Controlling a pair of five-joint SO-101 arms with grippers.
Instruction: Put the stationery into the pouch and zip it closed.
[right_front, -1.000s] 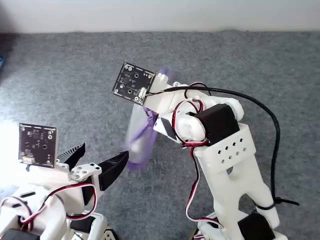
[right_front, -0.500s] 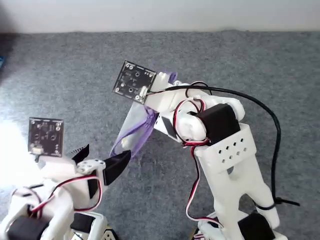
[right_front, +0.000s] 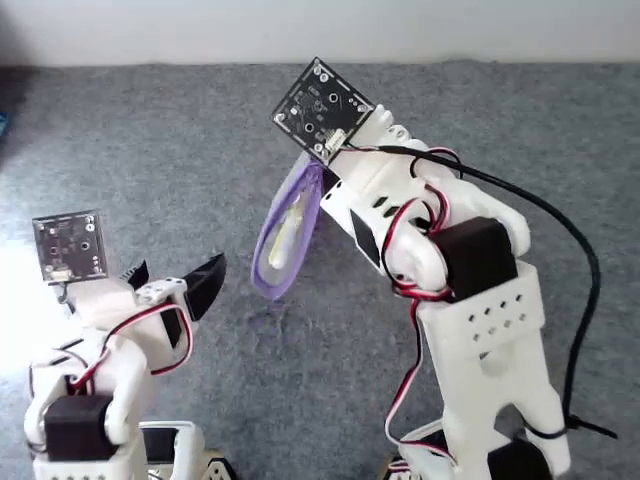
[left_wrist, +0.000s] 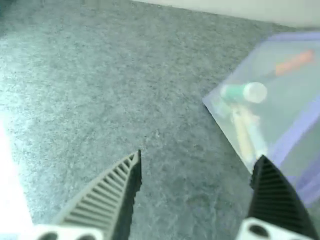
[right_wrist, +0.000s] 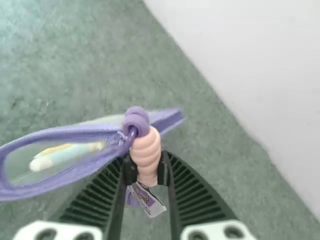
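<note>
**Pouch held aloft by right pincer; left pincer spread and empty**

One pouch (right_front: 283, 238), translucent with a purple rim, hangs clear of the grey desk (right_front: 150, 150), near the middle of the scene. The right pincer (right_wrist: 145, 161) is pinching the pouch's pink zip charm (right_wrist: 146, 145), and nothing else supports the pouch. One purple bead (right_wrist: 135, 120) sits above the charm, and one small tag (right_wrist: 145, 200) hangs below it.

Four stationery items are counted inside the pouch from the left wrist view: one green stick (left_wrist: 243, 92) with a white end, one orange pen (left_wrist: 295, 62), one cream-coloured piece (left_wrist: 243, 134) and one pale bluish-white piece. Whether the zip is fully shut cannot be told.

The left pincer (right_front: 178, 270) stands at the near left, its jaws spread wide and holding nothing. It is left of the pouch and apart from it.

A white wall (right_front: 300, 30) borders the far edge of the desk.
</note>
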